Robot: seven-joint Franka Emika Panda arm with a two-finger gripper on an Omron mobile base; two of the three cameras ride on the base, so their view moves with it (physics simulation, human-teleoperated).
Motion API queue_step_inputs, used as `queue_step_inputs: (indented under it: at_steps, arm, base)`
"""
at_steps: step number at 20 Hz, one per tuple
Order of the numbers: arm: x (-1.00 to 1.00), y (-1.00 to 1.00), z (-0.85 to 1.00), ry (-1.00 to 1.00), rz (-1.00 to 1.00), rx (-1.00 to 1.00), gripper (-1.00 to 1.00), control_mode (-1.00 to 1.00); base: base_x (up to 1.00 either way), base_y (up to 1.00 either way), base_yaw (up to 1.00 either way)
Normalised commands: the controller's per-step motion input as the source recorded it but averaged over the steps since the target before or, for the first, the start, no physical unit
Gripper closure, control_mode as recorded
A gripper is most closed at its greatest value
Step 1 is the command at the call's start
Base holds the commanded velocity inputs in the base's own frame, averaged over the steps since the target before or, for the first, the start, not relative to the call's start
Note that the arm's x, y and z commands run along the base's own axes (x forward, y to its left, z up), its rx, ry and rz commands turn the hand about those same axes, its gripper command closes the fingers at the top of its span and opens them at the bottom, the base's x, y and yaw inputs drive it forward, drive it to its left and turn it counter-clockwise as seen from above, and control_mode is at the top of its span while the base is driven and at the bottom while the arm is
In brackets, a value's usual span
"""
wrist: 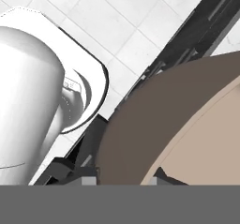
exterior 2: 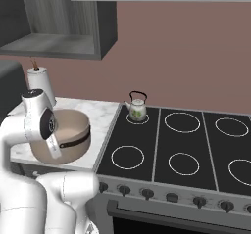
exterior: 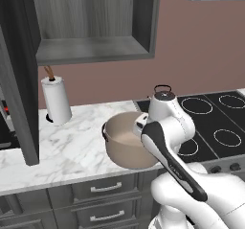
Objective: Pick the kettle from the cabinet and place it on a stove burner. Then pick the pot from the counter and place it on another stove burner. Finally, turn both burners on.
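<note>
The kettle [exterior 2: 138, 107] already occupies the cooktop's rear-left burner [exterior 2: 138, 118], and the gripper [wrist: 125, 175] is clenched across the pot [exterior: 127, 142] rim, one finger inside. That wall grip suits carrying the pot from the counter [exterior: 67, 149] edge to another ring.

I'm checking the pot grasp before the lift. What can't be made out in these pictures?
- Gripper: in the left base view the arm's own links cover it at the pot.
- Hand view: the grey band at the bottom hides the fingertips, so the grip can't be confirmed.
- Kettle: its print is too small to read in the right base view.
- Left base view: the arm hides most of the kettle.
</note>
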Motion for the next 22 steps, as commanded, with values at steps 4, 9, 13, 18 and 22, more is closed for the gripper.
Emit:
queue_step_inputs:
  at_steps: [4, 9, 13, 18, 22]
  arm:
    - [-0.24, -0.24, 0.0, 0.0, -0.01, 0.0, 1.0, -1.0]
    - [-0.15, -0.19, 0.0, 0.0, 0.0, 0.0, 1.0, -1.0]
    - [0.0, 0.0, 0.0, 0.0, 0.0, 0.0, 1.0, -1.0]
    - [-0.12, 0.0, 0.0, 0.0, 0.0, 0.0, 1.0, -1.0]
    - [-0.23, 0.0, 0.0, -0.03, -0.02, 0.0, 1.0, 1.0]
  base:
    - [0.0, 0.0, 0.0]
    - [0.0, 0.0, 0.0]
    - [0.0, 0.0, 0.0]
    - [0.0, 0.0, 0.0]
    - [-0.29, 0.02, -0.02]
